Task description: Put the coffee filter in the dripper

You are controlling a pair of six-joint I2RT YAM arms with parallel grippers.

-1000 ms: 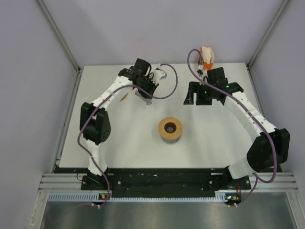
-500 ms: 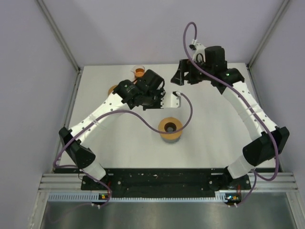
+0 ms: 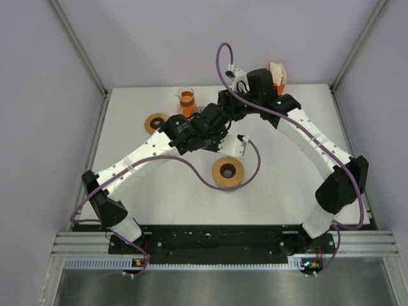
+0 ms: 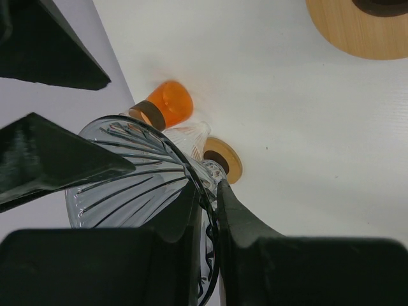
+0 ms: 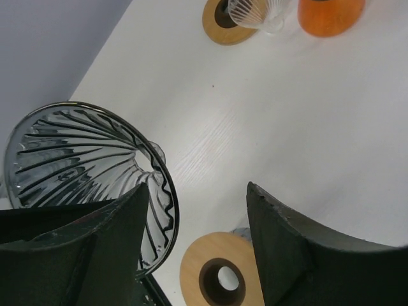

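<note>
Coffee filter of white folded paper with an orange patch [image 3: 277, 74], as I judge it, stands at the far edge of the white desk [image 3: 287, 191] in the top view. It is behind the right arm [image 3: 306, 137], touched by neither arm and not yet in anything. Both wrists meet over the far middle of the desk, with the left arm [image 3: 143, 153] stretched across, likely so that one can pass the dripper to the other. A round wooden ring with a dark hole [image 3: 227, 171] lies free near the middle and is probably the stand. A clear beaker with an orange collar [image 3: 185, 99] and a second wooden ring [image 3: 154, 122] sit to the far left, well apart from it.

In the left wrist view, the black left fingers [image 4: 239, 213] are clenched on the rim of the clear ribbed glass cone dripper [image 4: 127, 175], one on each side of the wall. They hold it off the desk with its mouth turned sideways. I take this for a presenting hold that leaves the mouth free for the right fingers.

In the right wrist view, the black right fingers [image 5: 290, 255] stand released and wide apart. Between them are only bare desk and the wooden ring, and nothing is grasped. The dripper hangs just beside one of them. Empty as they are, they seem about to take the dripper from the left fingers.
</note>
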